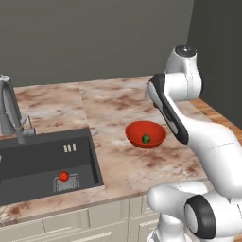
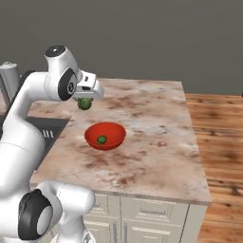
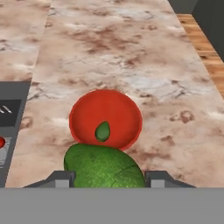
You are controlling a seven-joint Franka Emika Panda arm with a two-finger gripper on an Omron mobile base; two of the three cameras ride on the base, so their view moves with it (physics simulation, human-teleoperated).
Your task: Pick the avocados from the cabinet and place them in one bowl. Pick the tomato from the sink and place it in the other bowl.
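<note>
My gripper (image 2: 86, 100) hangs above the counter, shut on a dark green avocado (image 2: 84, 103). In the hand view that avocado (image 3: 105, 168) sits between the two fingertips (image 3: 61, 179), just short of the red bowl (image 3: 83, 118) below. A second avocado (image 3: 103, 131) lies inside the bowl (image 2: 115, 133), also seen in the left base view (image 1: 146, 139). The red tomato (image 1: 64, 176) rests on the drain rack in the dark sink (image 1: 42, 151). The cabinet and the other bowl are out of view.
A curved grey faucet (image 1: 12, 111) stands behind the sink at the left. The marble counter (image 2: 156, 118) stretches right of the bowl and ends at an edge over the wooden floor (image 2: 218, 123). Cream drawers (image 2: 152, 213) run below the counter.
</note>
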